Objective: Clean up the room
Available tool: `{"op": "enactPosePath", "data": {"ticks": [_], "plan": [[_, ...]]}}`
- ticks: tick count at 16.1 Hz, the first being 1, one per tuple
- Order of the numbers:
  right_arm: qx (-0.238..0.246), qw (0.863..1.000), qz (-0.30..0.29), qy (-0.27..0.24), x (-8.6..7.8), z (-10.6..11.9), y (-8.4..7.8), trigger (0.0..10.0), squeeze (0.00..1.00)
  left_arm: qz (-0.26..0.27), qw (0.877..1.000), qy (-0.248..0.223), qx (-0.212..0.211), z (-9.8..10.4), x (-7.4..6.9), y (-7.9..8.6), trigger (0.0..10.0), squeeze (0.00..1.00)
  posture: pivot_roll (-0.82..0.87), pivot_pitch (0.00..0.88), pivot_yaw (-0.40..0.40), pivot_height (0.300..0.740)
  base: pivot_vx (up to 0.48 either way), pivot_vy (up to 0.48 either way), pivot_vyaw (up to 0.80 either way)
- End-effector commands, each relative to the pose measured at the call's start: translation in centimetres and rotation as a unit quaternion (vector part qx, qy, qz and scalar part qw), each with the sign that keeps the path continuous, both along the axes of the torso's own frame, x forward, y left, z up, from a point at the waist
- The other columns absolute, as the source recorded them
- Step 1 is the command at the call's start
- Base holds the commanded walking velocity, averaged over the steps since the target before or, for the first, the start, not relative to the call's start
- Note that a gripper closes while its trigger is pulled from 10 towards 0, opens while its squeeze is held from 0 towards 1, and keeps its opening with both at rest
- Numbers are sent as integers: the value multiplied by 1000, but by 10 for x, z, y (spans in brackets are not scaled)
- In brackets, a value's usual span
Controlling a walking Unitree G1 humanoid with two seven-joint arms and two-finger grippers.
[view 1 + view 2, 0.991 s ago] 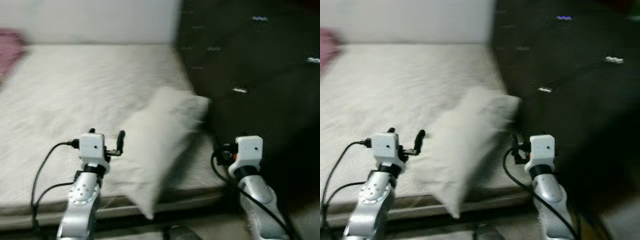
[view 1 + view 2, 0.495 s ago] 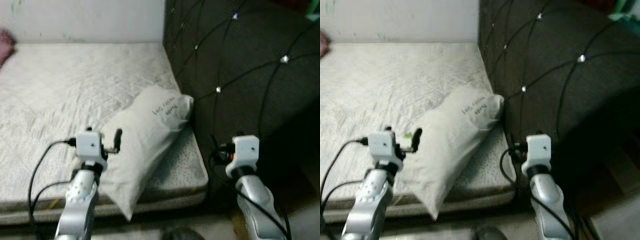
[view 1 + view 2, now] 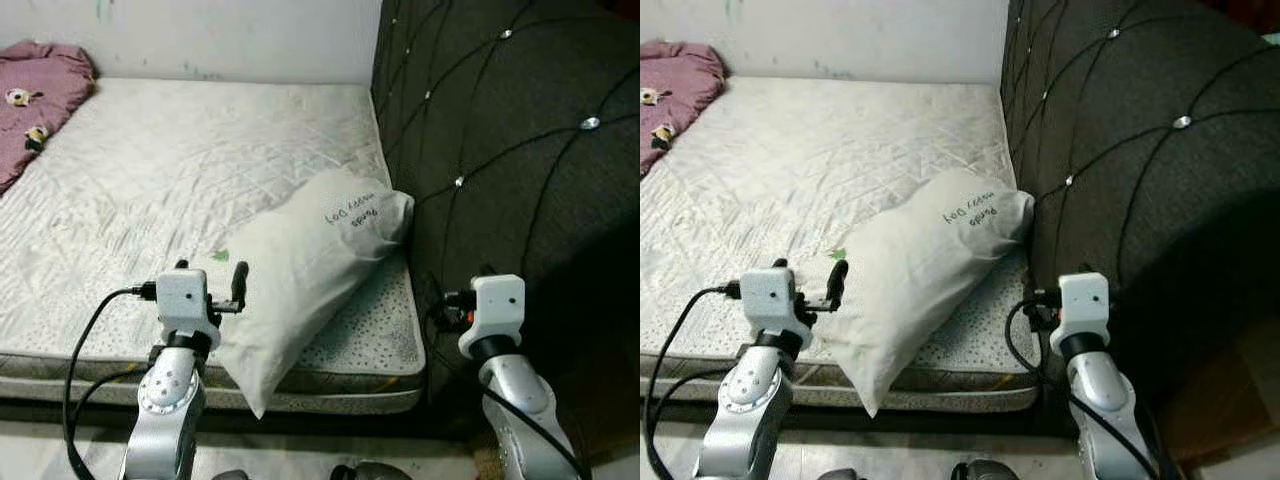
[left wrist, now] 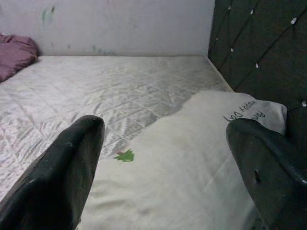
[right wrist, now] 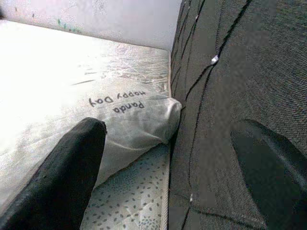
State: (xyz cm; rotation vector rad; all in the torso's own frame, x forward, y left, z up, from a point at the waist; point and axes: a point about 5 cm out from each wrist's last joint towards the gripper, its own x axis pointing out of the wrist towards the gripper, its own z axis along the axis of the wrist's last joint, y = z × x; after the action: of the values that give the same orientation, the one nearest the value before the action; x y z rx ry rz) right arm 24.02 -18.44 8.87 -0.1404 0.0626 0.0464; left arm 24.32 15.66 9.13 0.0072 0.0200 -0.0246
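- A white pillow [image 3: 310, 270] lies slantwise at the mattress [image 3: 150, 190] corner nearest the robot, beside the dark padded headboard [image 3: 500, 150]. Its upper end leans against the headboard and its lower tip hangs over the near edge, so it looks dropped there rather than laid in place.
- The left gripper [image 4: 163, 163] is held up over the near edge of the mattress, fingers wide apart, with the pillow between and just beyond them; this looks like a line-up for a grab.
- The right gripper [image 5: 168, 182] is raised next to the headboard past the mattress corner, its fingers also spread and holding nothing.
- A purple blanket [image 3: 40, 95] is bunched at the far left corner of the mattress, well apart from the pillow, probably another thing to tidy.
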Motion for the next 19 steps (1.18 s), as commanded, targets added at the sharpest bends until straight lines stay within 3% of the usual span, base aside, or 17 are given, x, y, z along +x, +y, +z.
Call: {"op": "enactPosePath", "data": {"ticks": [1, 4, 8, 14, 19], "plan": [[-8, 1000, 1, -17, -1, 7, 0, 10000, 0, 1, 1000, -8, 5, 5, 0, 1, 10000, 0, -54, 57, -13, 740, 0, 0, 0], [-40, 998, -2, -38, 0, 11, -2, 10000, 0, 1, 1000, -8, 12, 6, -3, 2, 10000, 0, -54, 64, -17, 740, 0, 0, 0], [1, 1000, 13, -20, -1, 8, 2, 10000, 0, 6, 1000, -6, 16, 5, -3, 6, 10000, 0, -51, 65, -22, 740, 0, 0, 0], [0, 1000, 20, -19, -1, 8, 3, 10000, 0, -9, 1000, -12, 13, 7, -2, 3, 10000, 0, -53, 63, -23, 740, 0, 0, 0], [4, 1000, 21, -13, -2, 7, 3, 10000, 0, -18, 1000, -14, 8, 8, -2, 0, 10000, 0, -55, 62, -24, 740, 283, 0, -160]]}}
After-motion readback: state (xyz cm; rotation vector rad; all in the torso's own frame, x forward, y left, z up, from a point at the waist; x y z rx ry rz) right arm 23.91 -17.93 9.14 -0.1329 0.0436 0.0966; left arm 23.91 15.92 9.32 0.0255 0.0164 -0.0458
